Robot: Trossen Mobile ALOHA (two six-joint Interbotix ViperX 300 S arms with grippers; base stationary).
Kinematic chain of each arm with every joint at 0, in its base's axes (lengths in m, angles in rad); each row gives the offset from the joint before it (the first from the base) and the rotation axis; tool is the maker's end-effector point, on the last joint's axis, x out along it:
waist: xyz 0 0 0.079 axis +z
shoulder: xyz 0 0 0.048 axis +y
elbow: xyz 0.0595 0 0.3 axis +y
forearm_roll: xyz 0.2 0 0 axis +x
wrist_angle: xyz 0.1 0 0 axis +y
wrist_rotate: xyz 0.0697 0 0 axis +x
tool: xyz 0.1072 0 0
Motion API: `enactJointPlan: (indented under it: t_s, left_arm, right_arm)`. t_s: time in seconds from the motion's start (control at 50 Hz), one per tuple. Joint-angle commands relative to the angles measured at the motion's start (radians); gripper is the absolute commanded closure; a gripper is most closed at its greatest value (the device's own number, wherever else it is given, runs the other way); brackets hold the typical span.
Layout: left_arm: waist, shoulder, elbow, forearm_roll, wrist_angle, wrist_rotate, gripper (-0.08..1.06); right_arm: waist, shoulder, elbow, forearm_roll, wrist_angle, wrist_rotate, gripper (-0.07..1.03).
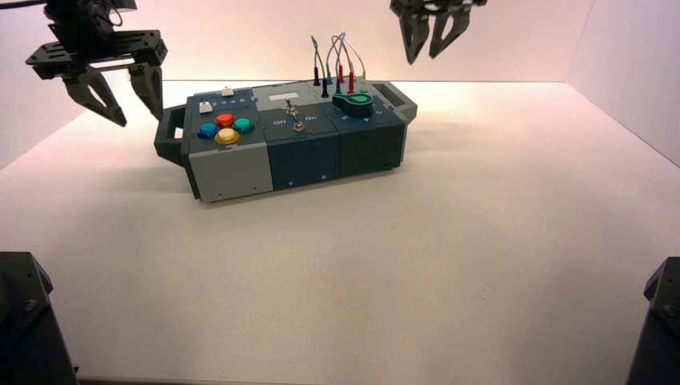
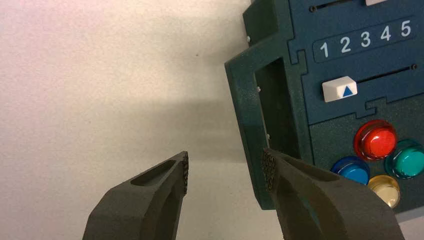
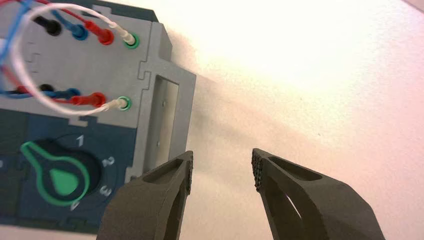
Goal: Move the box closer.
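White tabletop; box (image 1: 289,144) at the back, left of centre. Left gripper (image 1: 116,92) and right gripper (image 1: 433,36) wide, above its end handles; uneven grips could skew it.

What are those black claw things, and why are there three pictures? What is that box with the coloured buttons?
The claws are a robot's two grippers, its hands. The big picture looks down from above: the left gripper hangs by one end of the box, and the right gripper hangs over the other end. The other two pictures come from small cameras on the robot's wrists, so you look right past the fingers.

The box sits on a white table. It is a practice toy with round buttons, a switch, a green knob, wires and a handle at each end.

Both grippers are open and hold nothing. The left one does not yet have a finger on each side of its handle's bar.
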Motion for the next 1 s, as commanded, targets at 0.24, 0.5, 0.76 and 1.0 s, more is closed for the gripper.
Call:
enactJointPlan:
  t_s: [0.24, 0.5, 0.76, 1.0]
  left_arm:
    - [-0.021, 0.026, -0.038, -0.011, -0.006, -0.003, 0.22]
    - [-0.029, 0.040, -0.035, -0.012, -0.006, -0.003, 0.26]
    - [-0.058, 0.071, -0.031, -0.020, -0.006, -0.006, 0.26]
    - [-0.092, 0.101, 0.000, -0.026, -0.020, -0.008, 0.26]
  right_arm:
    - [0.005, 0.044, -0.107, 0.052, 0.026, -0.058, 0.34]
    - [0.015, 0.097, -0.104, 0.087, 0.040, -0.086, 0.34]
    - [0.025, 0.118, -0.083, 0.086, 0.040, -0.092, 0.35]
    - [0.025, 0.118, -0.026, 0.078, 0.040, -0.098, 0.36]
